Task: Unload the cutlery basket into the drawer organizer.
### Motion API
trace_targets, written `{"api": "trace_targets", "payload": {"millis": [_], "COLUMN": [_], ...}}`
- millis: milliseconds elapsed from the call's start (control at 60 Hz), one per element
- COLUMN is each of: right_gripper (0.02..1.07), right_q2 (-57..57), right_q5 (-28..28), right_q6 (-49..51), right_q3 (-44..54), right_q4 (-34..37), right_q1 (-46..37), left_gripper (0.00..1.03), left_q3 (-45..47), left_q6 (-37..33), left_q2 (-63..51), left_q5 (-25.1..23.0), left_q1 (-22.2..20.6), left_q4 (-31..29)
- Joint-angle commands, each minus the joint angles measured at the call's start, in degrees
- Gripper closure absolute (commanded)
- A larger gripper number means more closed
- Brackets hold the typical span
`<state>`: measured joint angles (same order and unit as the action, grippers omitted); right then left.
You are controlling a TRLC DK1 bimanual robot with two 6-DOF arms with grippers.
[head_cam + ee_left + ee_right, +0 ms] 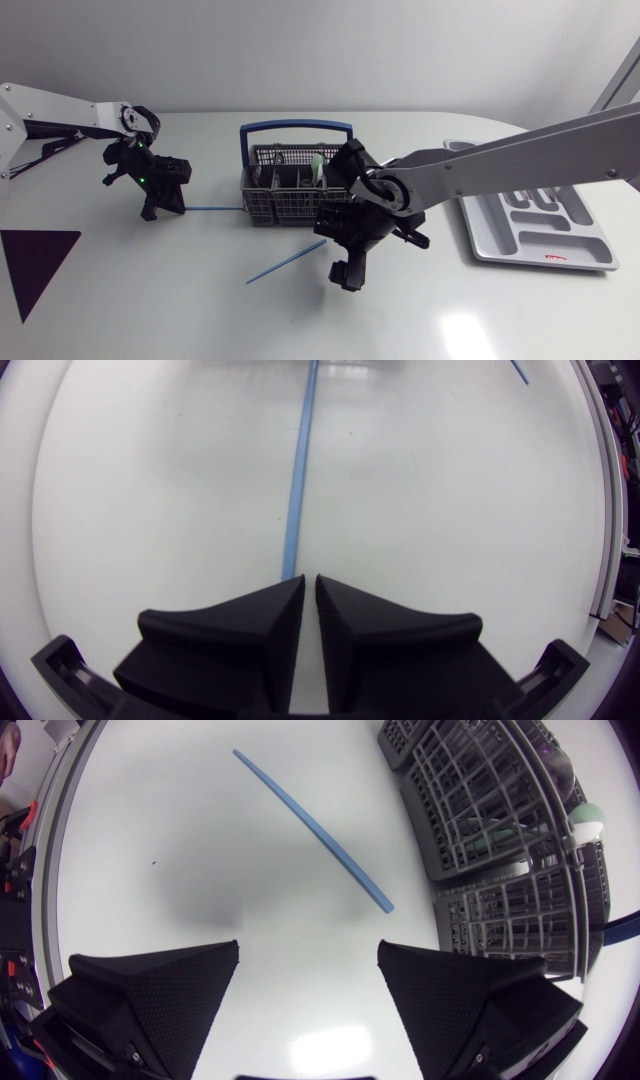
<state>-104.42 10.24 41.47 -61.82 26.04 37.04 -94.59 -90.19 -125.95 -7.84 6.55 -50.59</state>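
L claw: your L gripper (310, 584) is clenched. Fingers sit tip to tip w/ a hairline gap, and nothing shows between them.
L arm: your L arm (70, 112) comes in from the table's left side. The gripper is low over the table (200, 300), well left of the basket.
Left blue stick: the left blue stick (299, 470) lies flat on the table, straight ahead of the L gripper. Its near end is right at the fingertips; can't tell if it touches. In the head view it runs to the basket's left wall.
R claw: your R gripper (309, 950) is released. Fingers are spread wide w/ only bare table between them.
R arm: your R arm (500, 160) comes in from the right, passes over the basket's right end and points down in front of it.
Front blue stick: the front blue stick (312, 826) lies flat, ahead of the R gripper and apart from both fingers. It sits diagonal, w/ one end near the basket's front corner.
Basket: the grey mesh basket (262, 190) w/ its blue handle (296, 127) stands upright mid-table, btw your two grippers. A pale green piece (317, 167) stands in a right-hand compartment; the rest of the contents are too small to name.
Organizer: the grey organizer (487, 228) lies flat at the table's right, well apart from the basket and partly under the R arm.
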Motion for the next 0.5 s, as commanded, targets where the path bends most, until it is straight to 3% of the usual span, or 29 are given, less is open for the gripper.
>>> {"api": "trace_targets", "payload": {"millis": [0,333,383,400,450,483], "right_gripper": [0.07,0.07,0.07,0.07,0.07,0.07], "right_q2": [-1.31,-1.14,-1.22,-1.31,-1.22,-1.22], "right_q5": [-0.48,-0.48,-0.48,-0.48,-0.40,-0.40], "right_q6": [1.77,2.82,2.82,2.82,2.82,2.82], "right_q3": [-1.11,-1.02,-0.84,-0.84,-0.67,-0.58], "right_q4": [1.29,1.38,1.38,1.38,1.29,1.29], "right_q1": [0.14,-0.21,-0.12,-0.12,-0.21,-0.21], "left_gripper": [1.00,0.99,0.83,0.68,0.48,0.40], "left_q3": [-0.60,1.33,0.89,0.89,0.81,0.63], "left_q6": [-2.88,-3.59,-3.24,-3.15,-2.97,-2.80], "left_q2": [-1.93,1.59,1.76,1.85,1.85,1.85], "left_q5": [1.07,2.21,1.77,1.68,1.68,1.68], "left_q1": [-0.31,0.40,0.40,0.40,0.49,0.49], "left_q4": [-2.15,-4.17,-3.64,-2.76,-1.18,-0.13]}}
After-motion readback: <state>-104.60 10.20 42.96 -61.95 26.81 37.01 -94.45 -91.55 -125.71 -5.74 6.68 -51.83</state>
